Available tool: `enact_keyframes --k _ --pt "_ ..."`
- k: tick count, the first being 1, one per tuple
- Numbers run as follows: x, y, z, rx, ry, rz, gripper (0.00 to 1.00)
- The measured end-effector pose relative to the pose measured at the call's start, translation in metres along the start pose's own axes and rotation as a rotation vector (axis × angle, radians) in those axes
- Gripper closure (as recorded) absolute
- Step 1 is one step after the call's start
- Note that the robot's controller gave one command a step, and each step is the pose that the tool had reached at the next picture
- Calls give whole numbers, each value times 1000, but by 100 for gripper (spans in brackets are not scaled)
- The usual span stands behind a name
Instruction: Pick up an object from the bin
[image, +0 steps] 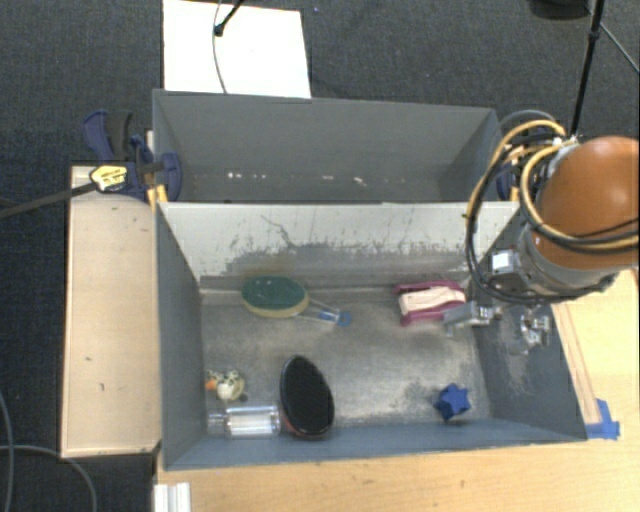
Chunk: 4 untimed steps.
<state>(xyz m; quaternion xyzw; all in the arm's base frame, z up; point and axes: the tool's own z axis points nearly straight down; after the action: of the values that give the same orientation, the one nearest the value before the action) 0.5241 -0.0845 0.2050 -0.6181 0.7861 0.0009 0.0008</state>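
Pink and white, a small flat packet (432, 300) lies askew near the back wall, on the right of the grey bin's (330, 245) floor. It looks soft and wrapped, with a darker pink edge. The gripper (503, 322) hangs low just beside the packet's right end, close to the bin's right wall. Whether it is open or closed cannot be told, and nothing is seen in its hold. The step appears to be the approach, with no pick made yet. The next move would likely call for centring over the packet and descending squarely. A small blue lump (452, 402) lies towards the front.
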Motion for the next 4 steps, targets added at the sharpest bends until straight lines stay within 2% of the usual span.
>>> enact_keyframes --k 1,2,3,4 --pt "17 31 -45 4 2 -341 0" --pt "-3 27 139 -7 -1 -396 0" --pt "60 23 122 12 -15 -690 0" --pt "57 24 121 5 -19 -693 100"
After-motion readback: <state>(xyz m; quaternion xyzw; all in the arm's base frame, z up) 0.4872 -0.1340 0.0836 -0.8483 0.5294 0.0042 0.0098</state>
